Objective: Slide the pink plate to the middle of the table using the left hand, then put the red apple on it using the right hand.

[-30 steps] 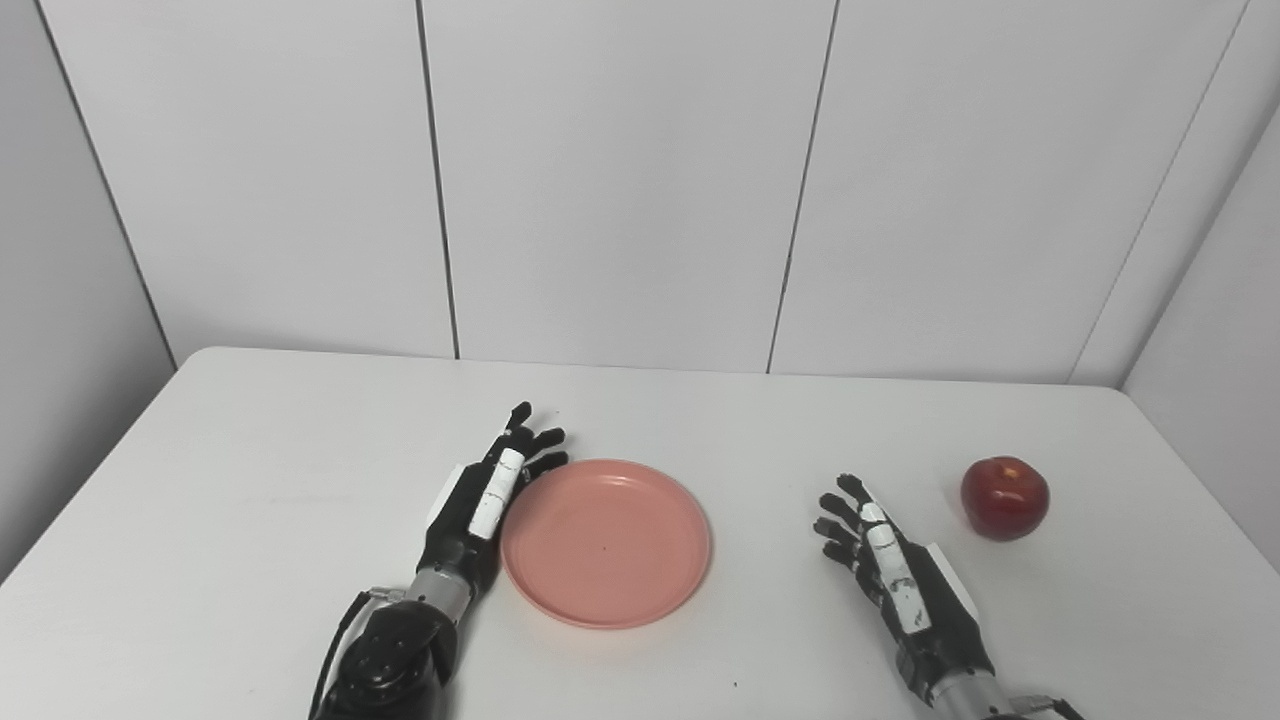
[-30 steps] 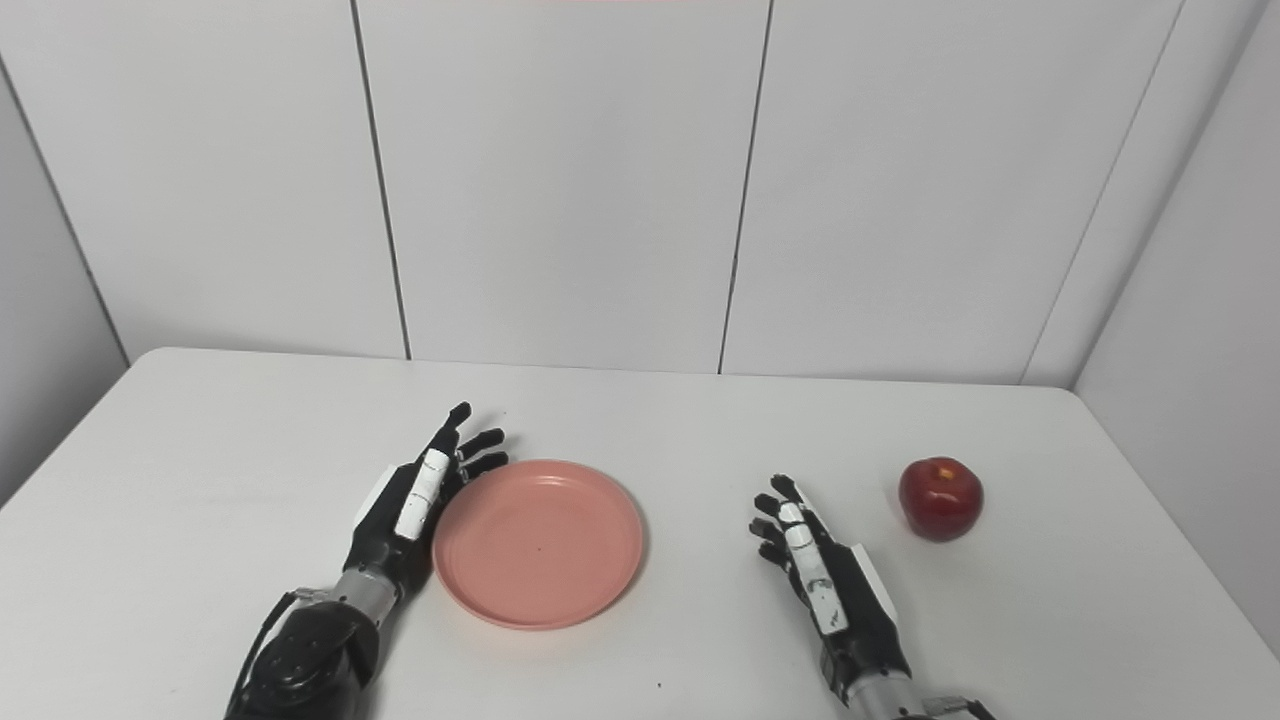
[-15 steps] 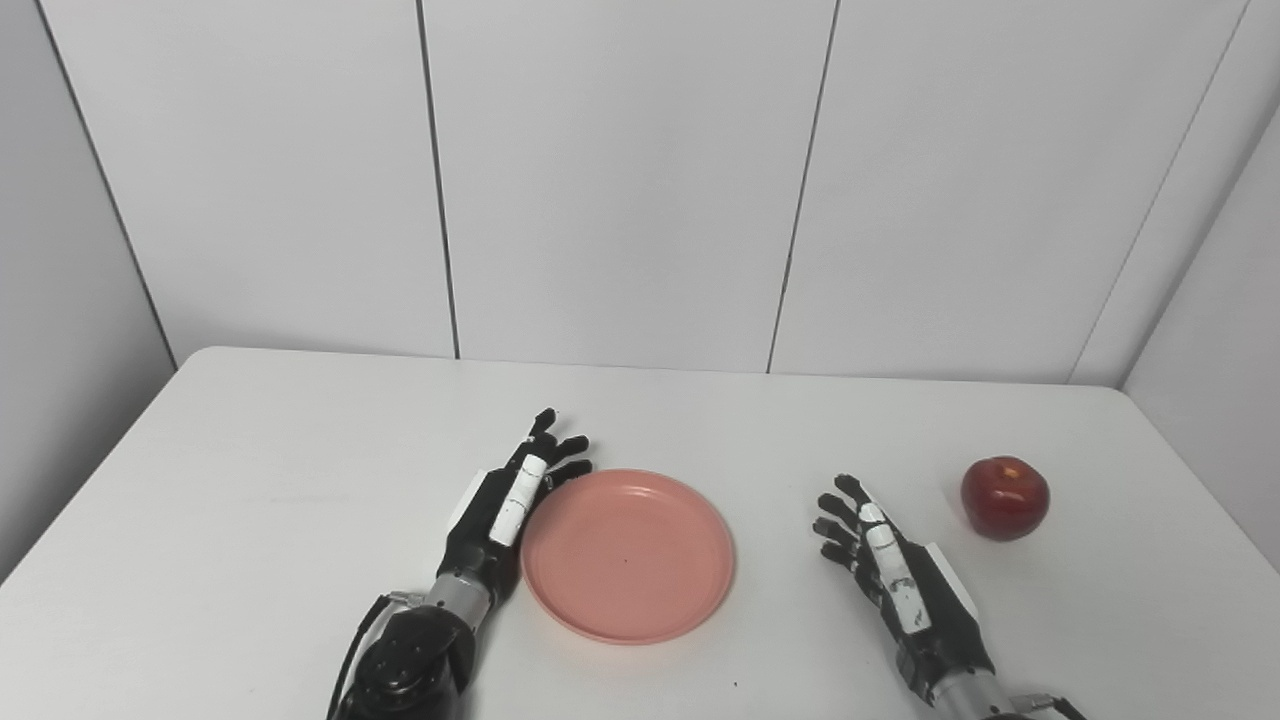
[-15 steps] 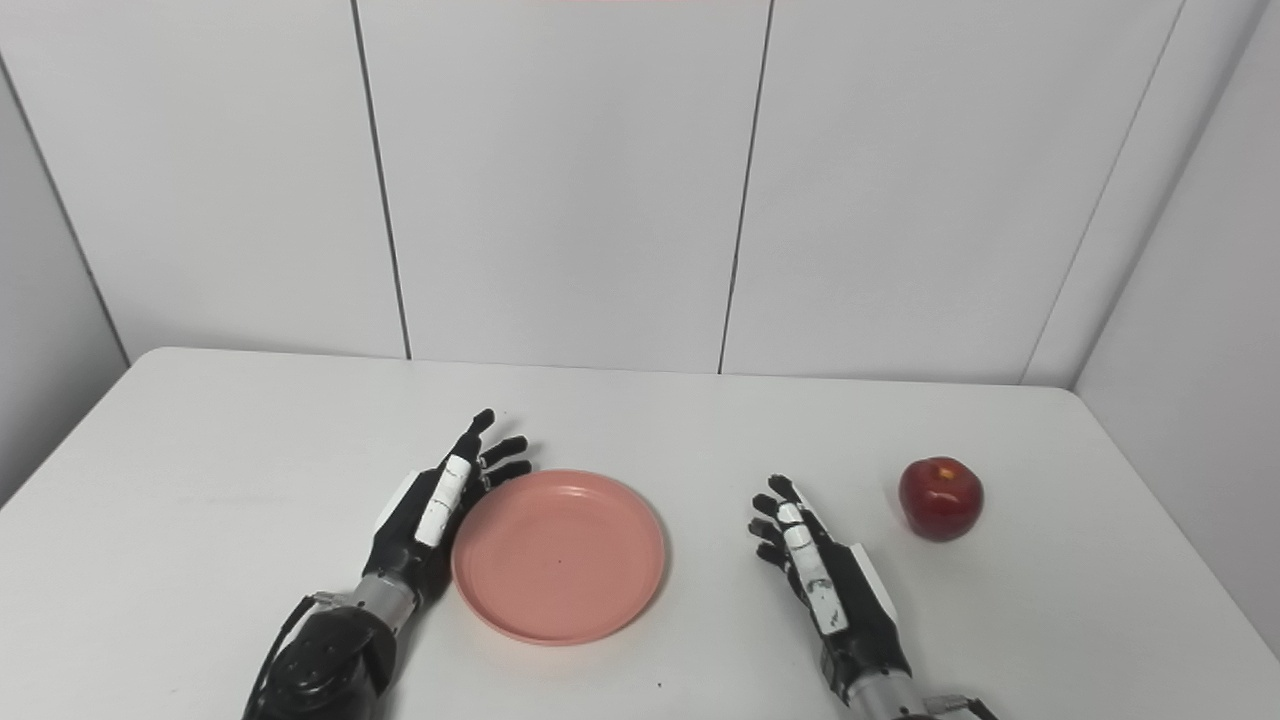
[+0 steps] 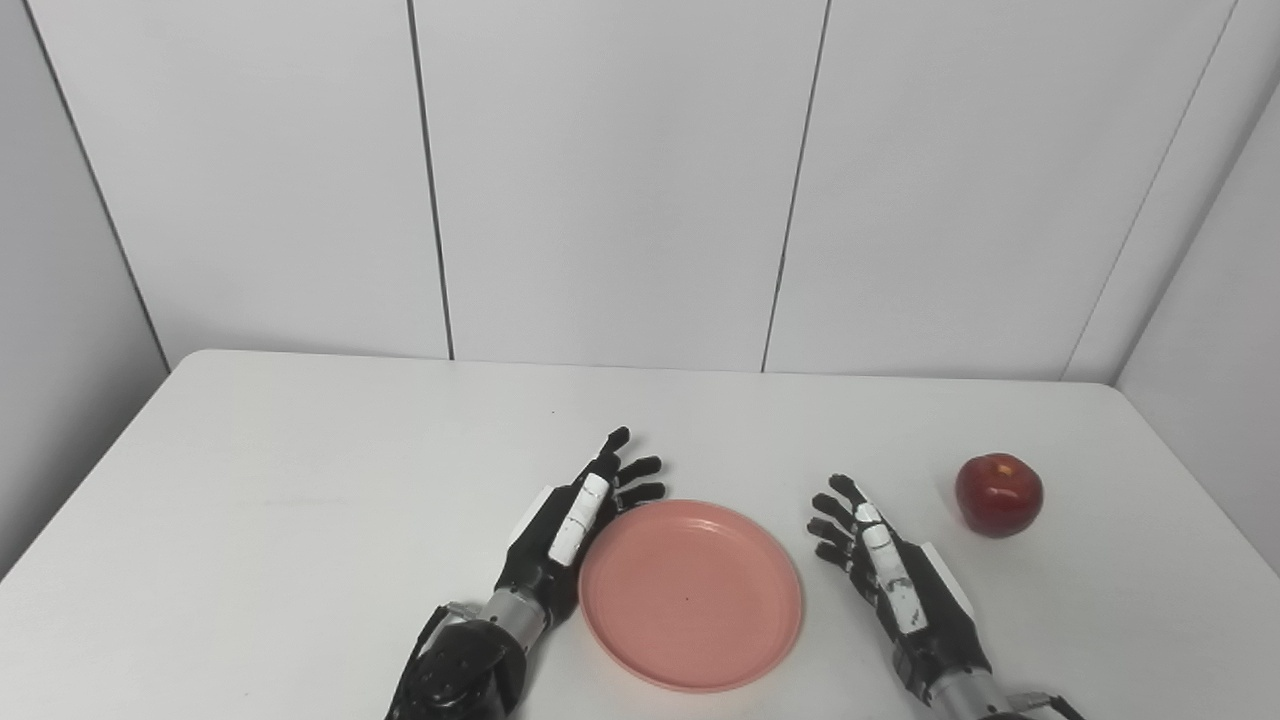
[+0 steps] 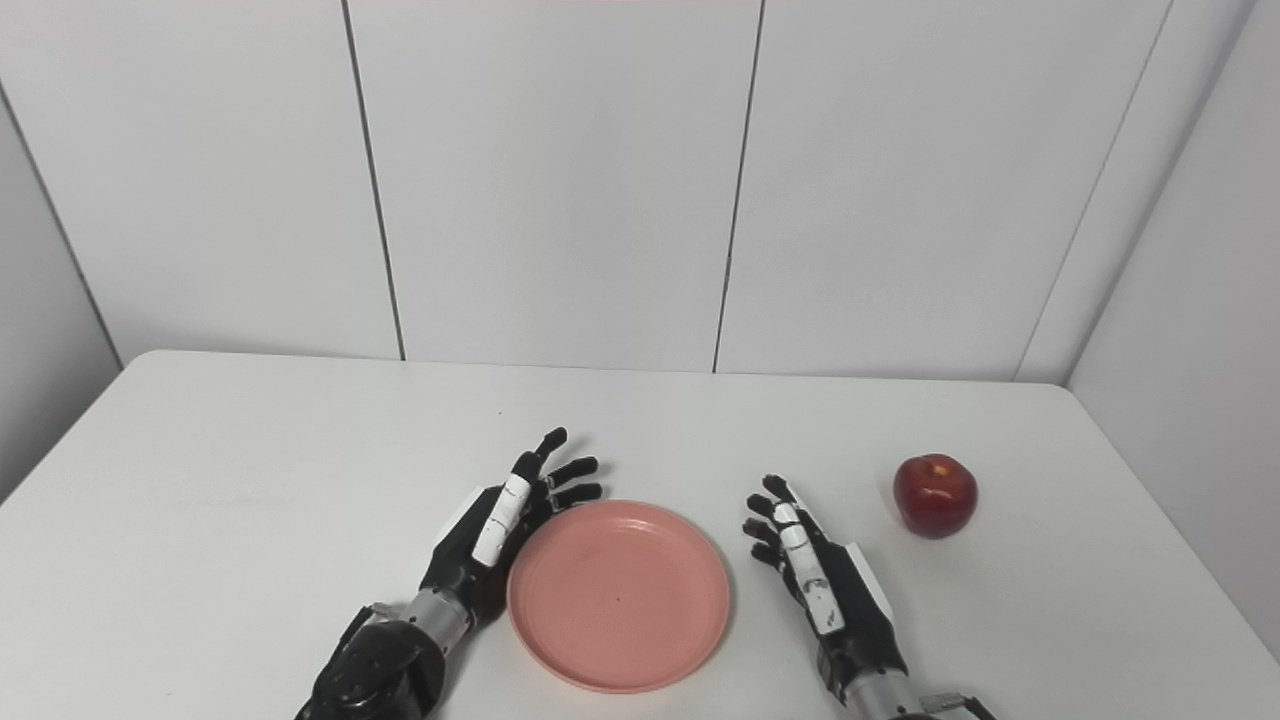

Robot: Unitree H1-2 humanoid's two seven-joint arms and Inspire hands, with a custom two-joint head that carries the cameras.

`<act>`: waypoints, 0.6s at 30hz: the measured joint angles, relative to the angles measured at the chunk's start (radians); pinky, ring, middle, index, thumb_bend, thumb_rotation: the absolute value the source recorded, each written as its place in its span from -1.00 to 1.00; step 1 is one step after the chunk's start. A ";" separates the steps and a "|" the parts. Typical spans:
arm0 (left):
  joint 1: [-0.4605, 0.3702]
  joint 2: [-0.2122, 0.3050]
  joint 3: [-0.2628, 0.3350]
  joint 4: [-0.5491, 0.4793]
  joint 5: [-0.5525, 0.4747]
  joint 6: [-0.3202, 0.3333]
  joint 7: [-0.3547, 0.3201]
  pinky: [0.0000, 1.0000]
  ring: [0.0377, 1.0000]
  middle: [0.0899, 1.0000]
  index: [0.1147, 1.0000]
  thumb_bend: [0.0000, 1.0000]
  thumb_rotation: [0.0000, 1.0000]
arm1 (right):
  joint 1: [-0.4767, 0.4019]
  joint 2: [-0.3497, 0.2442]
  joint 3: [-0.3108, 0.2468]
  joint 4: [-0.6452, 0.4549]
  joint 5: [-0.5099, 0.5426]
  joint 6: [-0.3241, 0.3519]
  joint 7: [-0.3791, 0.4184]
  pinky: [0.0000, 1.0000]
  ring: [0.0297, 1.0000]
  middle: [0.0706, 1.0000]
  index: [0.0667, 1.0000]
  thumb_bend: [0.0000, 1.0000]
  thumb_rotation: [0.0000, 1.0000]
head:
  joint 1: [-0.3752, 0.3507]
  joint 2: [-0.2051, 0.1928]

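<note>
L hand [image 5: 575, 520] sits edge-on against the left rim of the pink plate [image 5: 691, 594], fingers spread and straight, holding nothing, just pushing w/ the side of the palm. Plate lies flat on the white table [image 5: 300, 480], directly to the R of that hand, near the front edge and about centre of the table width-wise. Slide looks close to done, I'd say.

R hand [image 5: 895, 580] rests just beside the plate's right rim, a thin gap showing between them, fingers apart and loose, empty, pointing away and a bit left.

Red apple [image 5: 999, 495] stands upright well off to the R of that hand and slightly farther back, nothing between them. So the apple is R hand's job by a mile: L hand has the whole plate in the way. Next reach prob. needs to swing R and forward, then carry back left to the plate.
</note>
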 measured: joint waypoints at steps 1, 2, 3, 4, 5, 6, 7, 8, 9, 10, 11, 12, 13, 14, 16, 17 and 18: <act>0.001 0.000 0.000 0.000 0.000 0.000 -0.003 0.66 0.64 0.72 1.00 0.80 0.79 | 0.000 0.000 0.000 0.000 0.000 0.000 0.000 0.73 0.75 0.80 0.89 0.75 1.00 | -0.002 0.002; 0.001 0.000 0.000 -0.001 0.000 0.000 -0.005 0.67 0.64 0.72 1.00 0.81 0.79 | 0.000 0.000 0.001 0.000 0.000 0.000 0.000 0.73 0.74 0.80 0.89 0.75 1.00 | -0.002 0.002; 0.001 0.000 0.000 -0.001 0.002 0.000 -0.005 0.67 0.64 0.71 1.00 0.81 0.79 | 0.000 0.000 0.001 0.000 -0.001 0.000 0.000 0.72 0.74 0.79 0.89 0.75 1.00 | -0.003 0.002; 0.001 0.000 0.000 -0.001 0.003 0.000 -0.006 0.68 0.64 0.72 1.00 0.82 0.80 | 0.000 0.000 0.001 0.000 -0.001 0.000 0.000 0.73 0.75 0.80 0.89 0.74 1.00 | -0.003 0.002; 0.001 -0.001 0.000 -0.001 0.003 0.000 -0.006 0.69 0.63 0.71 1.00 0.83 0.81 | 0.000 0.000 0.001 0.000 -0.001 0.000 0.000 0.73 0.75 0.80 0.89 0.74 1.00 | -0.003 0.003; 0.001 -0.001 0.001 -0.001 0.003 0.000 -0.006 0.68 0.63 0.71 1.00 0.82 0.80 | 0.000 0.000 0.001 0.000 -0.001 0.000 0.000 0.74 0.75 0.80 0.89 0.74 1.00 | -0.003 0.003; 0.001 -0.002 0.003 -0.001 0.003 0.000 -0.006 0.68 0.63 0.71 1.00 0.82 0.80 | 0.000 0.000 0.001 0.000 -0.001 0.000 0.000 0.74 0.75 0.80 0.89 0.75 1.00 | -0.003 0.003; 0.001 -0.003 0.004 -0.001 0.003 0.000 -0.006 0.68 0.63 0.71 1.00 0.81 0.80 | 0.000 0.000 0.001 0.000 0.000 0.000 0.000 0.73 0.75 0.80 0.89 0.75 1.00 | -0.003 0.003; 0.001 -0.004 0.005 -0.001 0.003 0.000 -0.006 0.67 0.63 0.71 1.00 0.81 0.80 | 0.000 0.000 0.001 0.000 0.000 0.000 0.000 0.73 0.74 0.80 0.89 0.75 1.00 | -0.003 0.005; 0.001 -0.004 0.006 -0.001 0.003 0.000 -0.006 0.66 0.63 0.72 1.00 0.80 0.80 | 0.000 0.000 0.001 -0.001 0.000 0.001 0.000 0.72 0.74 0.80 0.89 0.74 1.00 | -0.003 0.005; 0.002 -0.004 0.007 -0.001 0.003 0.000 -0.006 0.66 0.64 0.72 1.00 0.80 0.80 | 0.000 0.000 0.001 -0.001 0.000 0.001 0.000 0.72 0.74 0.80 0.89 0.74 1.00 | -0.003 0.005; 0.002 -0.004 0.007 -0.001 0.003 0.000 -0.006 0.66 0.64 0.72 1.00 0.79 0.80 | 0.000 0.000 0.001 -0.001 0.000 0.001 0.000 0.72 0.74 0.80 0.89 0.74 1.00 | -0.003 0.005; 0.002 -0.004 0.008 -0.001 0.003 0.000 -0.006 0.67 0.64 0.72 1.00 0.78 0.80 | 0.000 -0.001 0.001 -0.001 0.000 0.001 0.000 0.72 0.74 0.79 0.89 0.74 1.00 | -0.003 0.005; 0.002 -0.004 0.009 0.000 0.003 0.000 -0.006 0.67 0.64 0.72 1.00 0.78 0.80 | 0.000 -0.001 0.001 -0.001 0.000 0.001 0.000 0.72 0.74 0.79 0.89 0.74 1.00 | -0.003 0.005; 0.002 -0.004 0.011 0.000 0.003 0.000 -0.006 0.67 0.63 0.71 1.00 0.79 0.79 | 0.000 -0.002 0.001 -0.001 0.000 0.001 0.000 0.72 0.74 0.79 0.89 0.74 1.00 | -0.003 0.005; 0.002 -0.004 0.012 0.000 0.003 0.000 -0.006 0.67 0.63 0.71 1.00 0.79 0.79 | 0.000 -0.002 0.002 -0.001 -0.001 0.001 0.000 0.72 0.74 0.79 0.89 0.74 1.00 | -0.003 0.005; 0.002 -0.004 0.013 0.000 0.003 0.000 -0.006 0.67 0.64 0.71 1.00 0.79 0.79 | 0.000 -0.002 0.002 -0.001 -0.001 0.001 0.000 0.72 0.74 0.79 0.89 0.74 1.00 | -0.006 0.005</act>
